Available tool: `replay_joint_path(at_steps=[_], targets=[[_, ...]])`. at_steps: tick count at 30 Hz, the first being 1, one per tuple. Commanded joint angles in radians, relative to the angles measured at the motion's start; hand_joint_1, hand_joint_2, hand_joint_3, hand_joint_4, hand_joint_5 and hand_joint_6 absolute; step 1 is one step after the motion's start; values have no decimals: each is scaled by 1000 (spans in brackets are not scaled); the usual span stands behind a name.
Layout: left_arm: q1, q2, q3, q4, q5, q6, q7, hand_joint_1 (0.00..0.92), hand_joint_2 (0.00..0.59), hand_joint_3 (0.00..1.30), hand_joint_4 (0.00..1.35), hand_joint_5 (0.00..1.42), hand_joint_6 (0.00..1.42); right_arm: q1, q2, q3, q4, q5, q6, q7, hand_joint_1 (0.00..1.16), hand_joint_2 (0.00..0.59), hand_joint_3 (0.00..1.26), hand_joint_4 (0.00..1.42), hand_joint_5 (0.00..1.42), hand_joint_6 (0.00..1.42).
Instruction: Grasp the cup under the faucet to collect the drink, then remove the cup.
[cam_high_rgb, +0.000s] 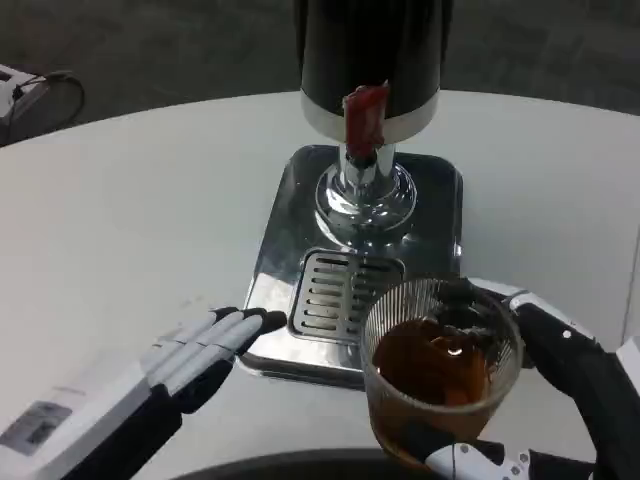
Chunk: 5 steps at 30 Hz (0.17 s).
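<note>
A ribbed clear glass cup (440, 372) holding brown drink is at the lower right, in front of the dispenser's base. My right hand (545, 400) grips it, fingers wrapped around its far side and its bottom. The black drink dispenser (370, 50) stands at the top centre with a red tap lever (365, 115) above a chrome stem. Its chrome base (430, 200) carries a slotted drip grate (335, 292) with nothing on it. My left hand (205, 350) is held above the table at the lower left, fingers extended, its tips by the base's front left corner.
The white round table (130, 210) spreads left and right of the dispenser. A grey device with a cable (25, 90) sits at the far left edge. Dark floor lies beyond the table.
</note>
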Motion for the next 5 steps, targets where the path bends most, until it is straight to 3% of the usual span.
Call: replay_joint_path(at_steps=[1, 5], targets=[[21, 11, -3, -18, 17, 15, -7, 0, 100, 57, 0, 0, 75, -1, -2, -2, -31, 22, -58, 4, 785, 238, 696, 731, 793, 469], [21, 12, -3, -20, 17, 24, -6, 0, 100, 57, 0, 0, 75, -3, -6, -3, -32, 22, -63, 10, 785, 238, 699, 733, 798, 469]])
